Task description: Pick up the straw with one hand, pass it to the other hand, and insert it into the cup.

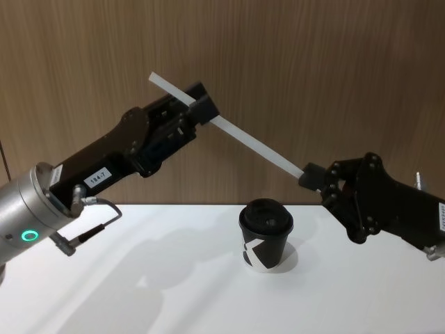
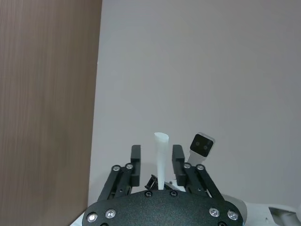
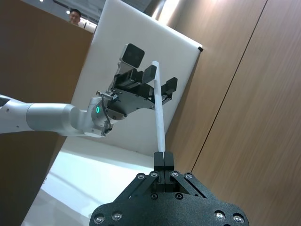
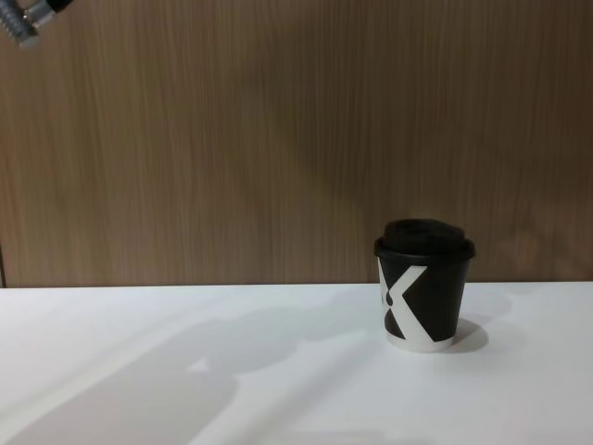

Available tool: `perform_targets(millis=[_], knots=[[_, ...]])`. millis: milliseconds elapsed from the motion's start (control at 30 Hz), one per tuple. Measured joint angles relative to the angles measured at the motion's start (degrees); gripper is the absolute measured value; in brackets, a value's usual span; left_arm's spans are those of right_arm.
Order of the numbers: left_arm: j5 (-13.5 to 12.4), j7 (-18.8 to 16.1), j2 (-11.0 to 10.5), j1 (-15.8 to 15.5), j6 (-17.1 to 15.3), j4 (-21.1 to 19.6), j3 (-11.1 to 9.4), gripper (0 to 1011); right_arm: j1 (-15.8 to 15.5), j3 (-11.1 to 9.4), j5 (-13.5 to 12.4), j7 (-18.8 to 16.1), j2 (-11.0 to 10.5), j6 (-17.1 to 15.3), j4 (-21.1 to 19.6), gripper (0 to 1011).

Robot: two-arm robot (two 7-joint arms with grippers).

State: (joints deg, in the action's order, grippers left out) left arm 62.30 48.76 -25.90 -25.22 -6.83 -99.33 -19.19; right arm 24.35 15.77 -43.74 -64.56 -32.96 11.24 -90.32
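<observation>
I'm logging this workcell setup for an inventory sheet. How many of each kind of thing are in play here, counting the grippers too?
straw: 1
cup: 1
grippers: 2 (left gripper open around the straw's upper part, right gripper shut on its lower end)
Total: 4

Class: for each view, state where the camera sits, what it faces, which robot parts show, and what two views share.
Head: high, facing down at the table; both arms, left end effector and right end effector at the straw.
Left wrist: behind its open fingers, facing along the straw.
Right wrist: behind its shut fingers, facing along the straw toward the left arm.
Chest: low, facing across the table at the cup; a cable connector at one corner.
Shared: head and chest show the cup.
</observation>
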Motion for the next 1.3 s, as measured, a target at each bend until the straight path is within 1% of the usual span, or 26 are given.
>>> perform_targets(millis=[33,100,133,167,200,233,267,367,433,533,767,800,900,933,967,1000,1033,1167,1233,1267,1300], knots=[[0.0,0.0,0.0,0.0,0.0,0.0,0.0,389,0.0,0.0,0.0,0.0,0.0,0.0,0.0,6],[0.0,0.0,0.0,0.0,0.0,0.0,0.0,348,0.0,0.0,0.0,0.0,0.0,0.0,0.0,6],[0.0,0.0,0.0,0.0,0.0,0.0,0.0,292,0.0,0.0,0.0,0.0,0.0,0.0,0.0,6],[0.0,0.0,0.0,0.0,0.0,0.0,0.0,292,0.0,0.0,0.0,0.0,0.0,0.0,0.0,6],[0.0,0.0,0.0,0.0,0.0,0.0,0.0,249,0.0,0.0,0.0,0.0,0.0,0.0,0.0,6],[0.0,0.0,0.0,0.0,0.0,0.0,0.0,235,0.0,0.0,0.0,0.0,0.0,0.0,0.0,6],[0.0,0.0,0.0,0.0,0.0,0.0,0.0,178,0.0,0.0,0.0,0.0,0.0,0.0,0.0,6],[0.0,-0.1,0.1,-0.1,0.0,0.1,-0.1,97,0.0,0.0,0.0,0.0,0.0,0.0,0.0,6],[0.0,-0.1,0.1,-0.1,0.0,0.1,-0.1,63,0.0,0.0,0.0,0.0,0.0,0.0,0.0,6],[0.0,-0.1,0.1,-0.1,0.0,0.1,-0.1,40,0.0,0.0,0.0,0.0,0.0,0.0,0.0,6],[0.0,-0.1,0.1,-0.1,0.0,0.1,-0.1,10,0.0,0.0,0.0,0.0,0.0,0.0,0.0,10],[0.0,-0.1,0.1,-0.1,0.0,0.1,-0.1,8,0.0,0.0,0.0,0.0,0.0,0.0,0.0,43],[0.0,-0.1,0.1,-0.1,0.0,0.1,-0.1,8,0.0,0.0,0.0,0.0,0.0,0.0,0.0,89],[0.0,-0.1,0.1,-0.1,0.0,0.1,-0.1,10,0.0,0.0,0.0,0.0,0.0,0.0,0.0,135],[0.0,-0.1,0.1,-0.1,0.0,0.1,-0.1,10,0.0,0.0,0.0,0.0,0.0,0.0,0.0,156],[0.0,-0.1,0.1,-0.1,0.0,0.1,-0.1,10,0.0,0.0,0.0,0.0,0.0,0.0,0.0,212],[0.0,-0.1,0.1,-0.1,0.0,0.1,-0.1,8,0.0,0.0,0.0,0.0,0.0,0.0,0.0,212],[0.0,-0.1,0.1,-0.1,0.0,0.1,-0.1,10,0.0,0.0,0.0,0.0,0.0,0.0,0.0,344],[0.0,-0.1,0.1,-0.1,0.0,0.1,-0.1,8,0.0,0.0,0.0,0.0,0.0,0.0,0.0,381],[0.0,-0.1,0.1,-0.1,0.0,0.1,-0.1,10,0.0,0.0,0.0,0.0,0.0,0.0,0.0,439],[0.0,-0.1,0.1,-0.1,0.0,0.1,-0.1,10,0.0,0.0,0.0,0.0,0.0,0.0,0.0,468]])
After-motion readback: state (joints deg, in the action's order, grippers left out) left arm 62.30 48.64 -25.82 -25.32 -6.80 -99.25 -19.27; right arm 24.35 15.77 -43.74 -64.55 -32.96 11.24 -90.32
